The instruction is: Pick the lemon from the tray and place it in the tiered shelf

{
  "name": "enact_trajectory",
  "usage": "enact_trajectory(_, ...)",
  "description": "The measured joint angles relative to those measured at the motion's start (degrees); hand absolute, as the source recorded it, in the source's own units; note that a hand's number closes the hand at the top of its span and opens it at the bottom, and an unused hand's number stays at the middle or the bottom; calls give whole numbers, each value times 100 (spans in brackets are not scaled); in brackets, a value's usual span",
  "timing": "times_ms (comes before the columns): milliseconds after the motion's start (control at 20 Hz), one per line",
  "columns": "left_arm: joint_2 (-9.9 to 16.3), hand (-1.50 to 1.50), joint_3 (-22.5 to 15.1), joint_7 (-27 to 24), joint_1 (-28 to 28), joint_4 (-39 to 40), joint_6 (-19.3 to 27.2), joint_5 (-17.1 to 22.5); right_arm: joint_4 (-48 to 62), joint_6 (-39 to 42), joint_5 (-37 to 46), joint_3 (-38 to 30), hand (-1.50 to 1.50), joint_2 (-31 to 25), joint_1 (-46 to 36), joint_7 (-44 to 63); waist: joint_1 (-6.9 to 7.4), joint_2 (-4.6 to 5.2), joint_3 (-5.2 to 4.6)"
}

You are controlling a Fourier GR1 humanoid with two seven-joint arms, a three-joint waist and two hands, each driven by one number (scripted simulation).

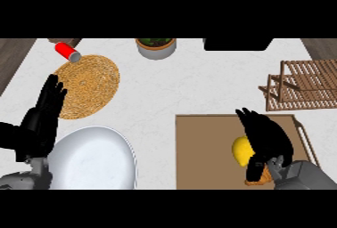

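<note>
The yellow lemon (240,150) lies on the brown tray (204,151) at the lower right. My right hand (266,136) hangs over the lemon's right side and hides part of it. Its fingers stretch straight toward the tray's far edge, its thumb sits just below the lemon, and the hand is open. The wooden tiered shelf (306,84) stands beyond the tray at the right edge, with nothing visible in it. My left hand (43,116) rests open at the left edge, fingers up.
An orange-brown item (260,179) lies on the tray, partly under my right wrist. A large white plate (92,158) sits at the lower left, with a woven round mat (85,84) behind it. A red can (67,50), a potted plant (156,46) and a black object (237,43) line the back.
</note>
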Motion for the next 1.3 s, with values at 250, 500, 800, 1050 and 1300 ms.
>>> enact_trajectory(250,-157,0,8,-18,57,-26,-39,-139,187,-98,490,-181,-150,239,313,-401,0,0,0)
enact_trajectory(500,-233,0,102,120,38,-168,-105,-246,355,-59,892,-437,-150,536,470,-801,2,-1,0)
enact_trajectory(800,-335,0,181,179,3,-159,-192,-357,781,-75,1310,-670,-150,913,526,-1219,5,0,0)
enact_trajectory(1050,-392,0,231,176,54,-195,-259,-430,1350,-21,1544,-818,150,1166,483,-1509,14,-7,-8)
enact_trajectory(1300,-463,0,257,201,-50,-140,-296,-468,1458,-117,1934,-754,150,1132,481,-1940,6,-44,-46)
